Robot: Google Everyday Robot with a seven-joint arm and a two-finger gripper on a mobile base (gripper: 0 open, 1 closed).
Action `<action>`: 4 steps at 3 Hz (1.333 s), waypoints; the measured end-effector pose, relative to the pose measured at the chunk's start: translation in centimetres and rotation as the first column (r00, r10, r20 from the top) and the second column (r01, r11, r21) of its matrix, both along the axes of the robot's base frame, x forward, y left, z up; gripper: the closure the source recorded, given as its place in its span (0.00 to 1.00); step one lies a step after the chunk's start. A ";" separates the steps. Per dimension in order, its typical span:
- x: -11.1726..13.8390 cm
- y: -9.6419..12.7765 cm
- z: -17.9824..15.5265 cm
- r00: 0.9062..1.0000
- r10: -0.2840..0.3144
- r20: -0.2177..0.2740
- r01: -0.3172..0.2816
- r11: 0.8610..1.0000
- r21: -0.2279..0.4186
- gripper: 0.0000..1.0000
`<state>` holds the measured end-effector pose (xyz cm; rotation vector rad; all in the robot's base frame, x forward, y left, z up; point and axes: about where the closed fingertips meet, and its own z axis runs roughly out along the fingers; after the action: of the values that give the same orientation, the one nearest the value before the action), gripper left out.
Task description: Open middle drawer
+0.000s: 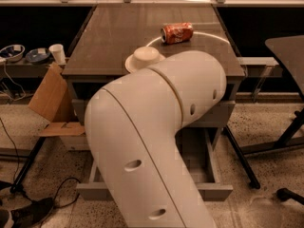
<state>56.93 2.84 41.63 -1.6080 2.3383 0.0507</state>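
The robot's cream arm (156, 127) fills the centre and runs down to 6 o'clock, covering most of the drawer stack. The end effector is hidden behind it, somewhere at the cabinet front, so I cannot tell whether it is open, closed or gripping anything.

The middle drawer (216, 192) stands pulled well out toward 6 o'clock. Its grey front panel shows on both sides of the arm, and its handle is covered. A closed grey front (224, 113) sits just above it at 3 o'clock.

On the dark surface (109, 37), a red can (177, 33) lies on its side at 12 o'clock. It bears white lettering that cannot be read. A white bowl (145, 56) rests on a plate just beside the arm's elbow.

At 9 o'clock a cardboard piece (50, 96) leans against the surface's leg, with a blank paper cup (58, 53) beyond it.
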 end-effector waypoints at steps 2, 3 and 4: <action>-1.1 -1.1 -0.2 0.998 0.037 -0.042 -0.039 0.998 -0.055 0.00; -1.5 -1.5 0.0 0.995 0.076 -0.060 -0.083 0.990 -0.117 0.00; -1.8 -2.5 0.7 0.987 0.130 -0.097 -0.148 0.967 -0.207 0.00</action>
<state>55.08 0.30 42.29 -1.9062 2.3557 -0.1098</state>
